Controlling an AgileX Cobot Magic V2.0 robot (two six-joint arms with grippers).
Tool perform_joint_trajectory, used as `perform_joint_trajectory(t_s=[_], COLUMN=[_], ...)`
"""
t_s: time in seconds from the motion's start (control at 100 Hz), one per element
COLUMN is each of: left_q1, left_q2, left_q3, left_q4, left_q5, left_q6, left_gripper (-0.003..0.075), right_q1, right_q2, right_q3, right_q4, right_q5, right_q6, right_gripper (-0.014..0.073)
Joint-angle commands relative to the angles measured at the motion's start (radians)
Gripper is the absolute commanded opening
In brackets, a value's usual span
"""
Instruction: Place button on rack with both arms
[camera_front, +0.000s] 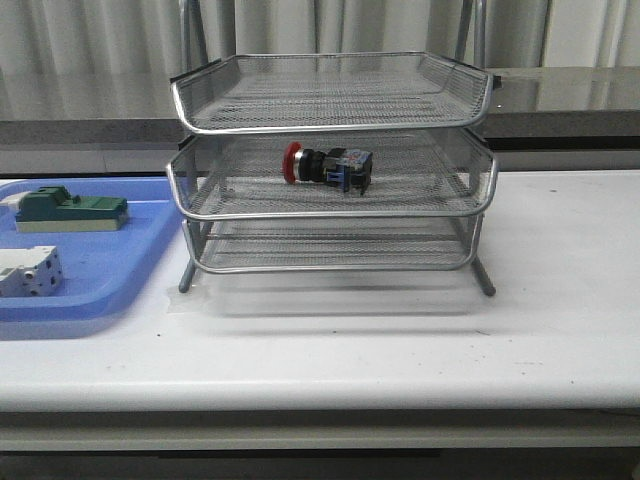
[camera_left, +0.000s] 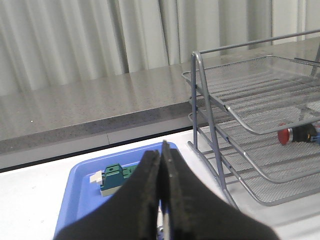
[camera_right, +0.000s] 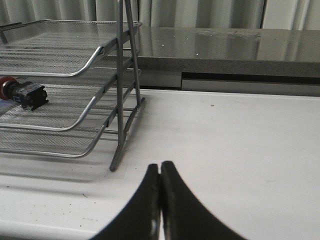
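Note:
The button (camera_front: 326, 166), red head, black body, blue rear block, lies on its side on the middle tier of the silver wire-mesh rack (camera_front: 330, 215), head pointing left. It also shows in the left wrist view (camera_left: 298, 134) and in the right wrist view (camera_right: 23, 93). My left gripper (camera_left: 161, 152) is shut and empty above the blue tray, left of the rack (camera_left: 260, 125). My right gripper (camera_right: 160, 167) is shut and empty over the bare table, right of the rack (camera_right: 75, 100). Neither arm shows in the front view.
A flat blue tray (camera_front: 95, 275) lies left of the rack, holding a green-topped block (camera_front: 70, 211) and a white terminal block (camera_front: 28, 271). The green block also shows in the left wrist view (camera_left: 114, 177). A grey ledge (camera_front: 560, 100) and curtains run behind the white table (camera_front: 400, 340).

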Motion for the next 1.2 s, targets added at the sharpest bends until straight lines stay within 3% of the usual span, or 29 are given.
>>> perform_joint_trajectory(t_s=[0.0,0.88,1.19], left_q1=[0.003,0.003,0.064], left_q2=[0.014,0.014,0.011], left_q3=[-0.025,-0.025,-0.023], left_q4=[-0.011,-0.011,0.025], left_q5=[-0.082,-0.082,-0.069], left_q6=[-0.007,-0.008,-0.146], left_gripper=[-0.002,-0.002,-0.002], right_q1=[-0.008,-0.008,-0.008], right_q2=[-0.022,-0.022,-0.022], right_q3=[-0.014,-0.014,-0.014], right_q4=[0.003,0.003,0.003], right_q5=[-0.082,-0.082,-0.082], right_q6=[0.0,0.0,0.0], right_gripper=[-0.006,-0.006,-0.006])
